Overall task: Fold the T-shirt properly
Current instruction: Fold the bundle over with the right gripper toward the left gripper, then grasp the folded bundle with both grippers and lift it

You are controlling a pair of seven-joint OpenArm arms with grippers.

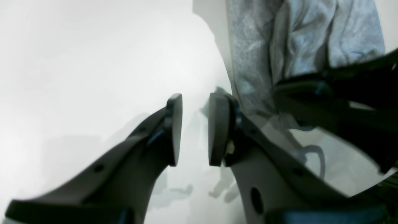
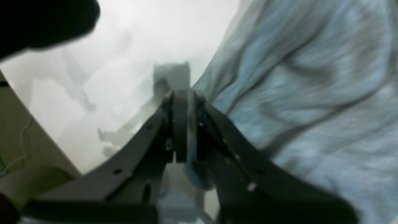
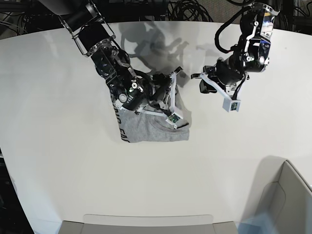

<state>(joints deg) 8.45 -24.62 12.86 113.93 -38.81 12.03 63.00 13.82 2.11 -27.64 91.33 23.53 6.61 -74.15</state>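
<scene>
R gripper [image 2: 182,124] jaws closed, apparently pinching T-shirt [image 3: 156,127] cloth, probably to carry a fold over; bulk of the fabric lies beside the jaws. L gripper [image 1: 194,129] jaws apart, empty, T-shirt just off one jaw, apparently released.

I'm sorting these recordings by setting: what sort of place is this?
Probably a robotics lab or test bench: a bare white table, black cables bundled behind it, and two robot arms working a grey T-shirt.
</scene>
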